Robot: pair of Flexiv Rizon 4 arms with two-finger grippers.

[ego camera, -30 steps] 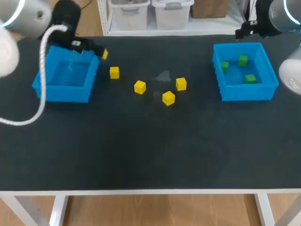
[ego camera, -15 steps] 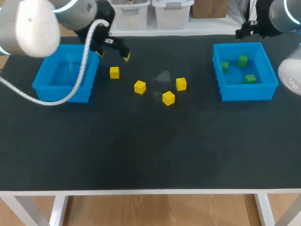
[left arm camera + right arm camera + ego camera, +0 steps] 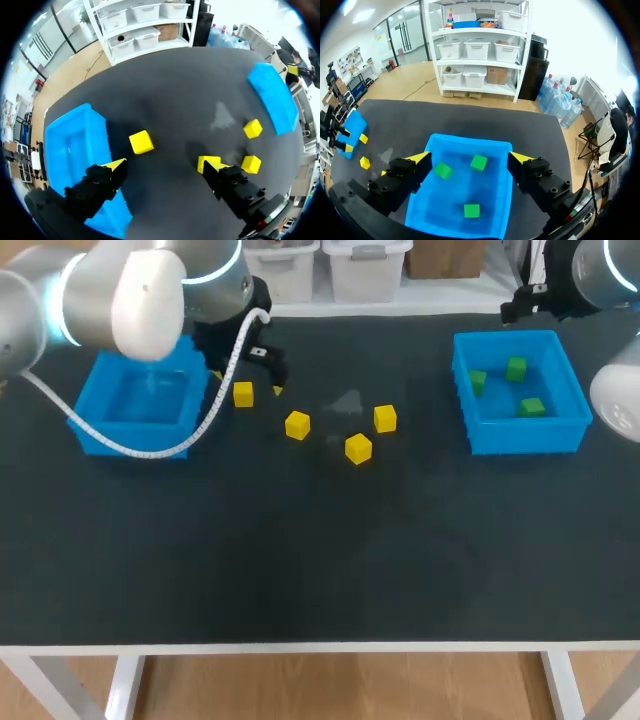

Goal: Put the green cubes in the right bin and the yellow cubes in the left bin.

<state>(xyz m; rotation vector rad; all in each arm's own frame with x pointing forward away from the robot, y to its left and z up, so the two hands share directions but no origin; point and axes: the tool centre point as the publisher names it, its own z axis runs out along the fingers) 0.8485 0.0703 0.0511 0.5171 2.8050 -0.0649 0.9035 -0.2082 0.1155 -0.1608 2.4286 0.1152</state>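
- Four yellow cubes (image 3: 358,448) are seen loose on the table (image 3: 320,550) between the two bins. None can be made out in the left bin (image 3: 130,438), and three green cubes (image 3: 516,368) lie in the right bin (image 3: 525,435).
- The step in hand is judged to be the pick of the nearest yellow cube (image 3: 141,141). It lies just beside the left bin and just ahead of the left gripper (image 3: 162,163).
- That gripper's jaws are spread wide and nothing is held. The cube sits nearer one finger than the other, so the gripper should be centred over it before being lowered.
- The fingers are best set against two flat faces rather than corners. The cube appears slightly turned, so a small wrist turn may be called for.
- The bin wall close by should be kept clear of the outer finger during the descent.
- The right gripper (image 3: 470,158) is held above the right bin, jaws wide and empty. No part in this step is seen for it.
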